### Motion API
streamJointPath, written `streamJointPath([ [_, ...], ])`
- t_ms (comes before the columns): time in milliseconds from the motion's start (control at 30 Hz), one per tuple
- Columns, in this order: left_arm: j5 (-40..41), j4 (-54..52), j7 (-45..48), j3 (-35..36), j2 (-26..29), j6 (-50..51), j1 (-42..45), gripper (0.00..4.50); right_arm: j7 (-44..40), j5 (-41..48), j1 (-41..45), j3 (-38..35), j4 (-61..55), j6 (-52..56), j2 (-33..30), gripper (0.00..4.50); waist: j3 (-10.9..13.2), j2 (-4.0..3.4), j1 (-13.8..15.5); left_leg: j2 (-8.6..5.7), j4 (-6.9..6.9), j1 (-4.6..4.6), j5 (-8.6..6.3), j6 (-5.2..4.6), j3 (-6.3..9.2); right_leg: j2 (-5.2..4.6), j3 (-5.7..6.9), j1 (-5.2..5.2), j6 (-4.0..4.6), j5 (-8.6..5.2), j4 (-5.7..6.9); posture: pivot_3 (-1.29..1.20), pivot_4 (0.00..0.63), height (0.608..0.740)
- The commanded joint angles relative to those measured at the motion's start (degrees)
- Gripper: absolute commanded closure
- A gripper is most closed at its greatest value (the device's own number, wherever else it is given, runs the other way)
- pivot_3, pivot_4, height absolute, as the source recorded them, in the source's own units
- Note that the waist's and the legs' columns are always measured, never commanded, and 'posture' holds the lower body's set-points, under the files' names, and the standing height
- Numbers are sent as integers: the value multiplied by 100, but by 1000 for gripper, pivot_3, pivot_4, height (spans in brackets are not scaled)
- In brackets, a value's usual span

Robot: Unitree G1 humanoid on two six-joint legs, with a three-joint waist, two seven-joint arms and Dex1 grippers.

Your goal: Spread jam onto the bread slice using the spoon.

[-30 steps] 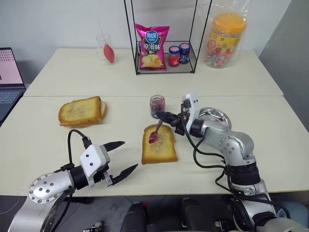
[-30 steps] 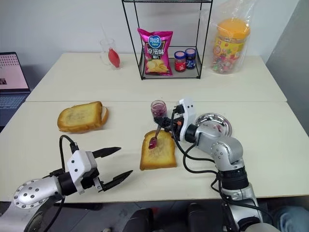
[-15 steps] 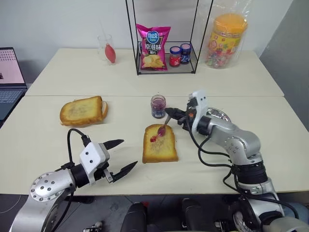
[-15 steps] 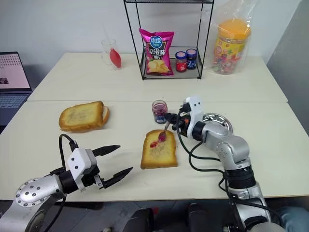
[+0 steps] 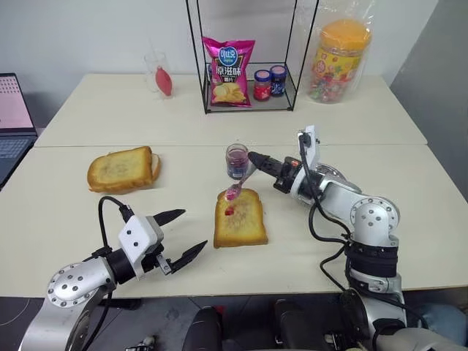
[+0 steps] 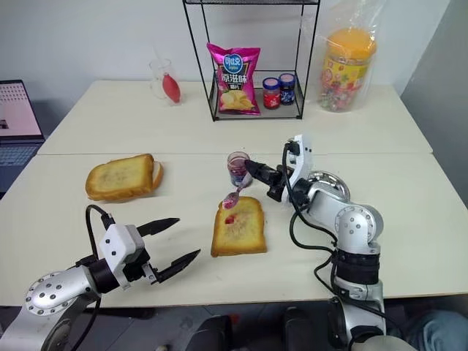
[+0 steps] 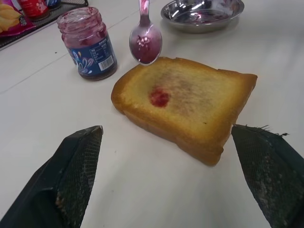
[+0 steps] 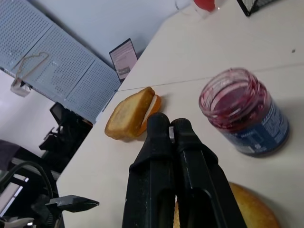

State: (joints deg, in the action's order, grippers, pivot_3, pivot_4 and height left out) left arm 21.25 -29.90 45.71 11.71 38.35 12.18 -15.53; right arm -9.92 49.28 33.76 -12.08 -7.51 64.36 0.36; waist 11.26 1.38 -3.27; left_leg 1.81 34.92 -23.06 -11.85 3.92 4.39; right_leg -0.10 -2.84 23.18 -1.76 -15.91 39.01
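The bread slice point(image 5: 240, 219) lies flat at the table's middle, with a small blob of jam point(image 7: 159, 97) near its far end. My right gripper point(image 5: 254, 158) is shut on the handle of the spoon point(image 5: 234, 192). The spoon slants down so that its jam-smeared bowl point(image 7: 146, 42) hangs just above the slice's far edge. The open jam jar point(image 5: 236, 161) with a blue label stands right behind the slice, beside the gripper's fingers point(image 8: 161, 124). My left gripper point(image 5: 194, 230) hovers open to the left of the slice, holding nothing.
A round steel dish point(image 7: 203, 12) sits right of the jar, behind my right arm. A pile of toast point(image 5: 123, 168) lies at the left. Farther back are a wire rack with a chips bag point(image 5: 229, 69) and two small jars point(image 5: 269, 82), a candy tub point(image 5: 335, 58), a glass point(image 5: 159, 75) and a laptop point(image 5: 11, 110).
My right wrist has rolled and the spoon has lifted off the bread, its bowl drawn back to the slice's far edge, leaving a jam blob behind. The left gripper has stayed put.
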Motion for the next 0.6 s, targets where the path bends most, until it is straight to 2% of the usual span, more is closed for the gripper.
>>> streamJointPath([
  [33, 38, -65, 48, 131, 47, -92, -37, 0, -42, 20, 26, 89, 148, -133, 101, 4457, 0, -1, -1, 0, 0, 0, 0, 0, 0, 0, 0, 0, 0, 0, 0, 0, 150, 740],
  [267, 22, -85, 52, 73, 52, -98, -2, 0, -294, -403, -161, 353, 420, -339, -317, 4457, 0, 0, 0, 0, 0, 0, 0, 0, 0, 0, 1, 0, 0, 0, -1, 0, 150, 740],
  [600, 11, -82, 98, 13, 28, -166, -24, 0, -395, -80, -266, 28, 55, 60, -1015, 4457, -1, 1, 15, -2, 0, 0, 0, 0, 0, -1, 0, -1, 0, 0, -2, 0, 150, 740],
])
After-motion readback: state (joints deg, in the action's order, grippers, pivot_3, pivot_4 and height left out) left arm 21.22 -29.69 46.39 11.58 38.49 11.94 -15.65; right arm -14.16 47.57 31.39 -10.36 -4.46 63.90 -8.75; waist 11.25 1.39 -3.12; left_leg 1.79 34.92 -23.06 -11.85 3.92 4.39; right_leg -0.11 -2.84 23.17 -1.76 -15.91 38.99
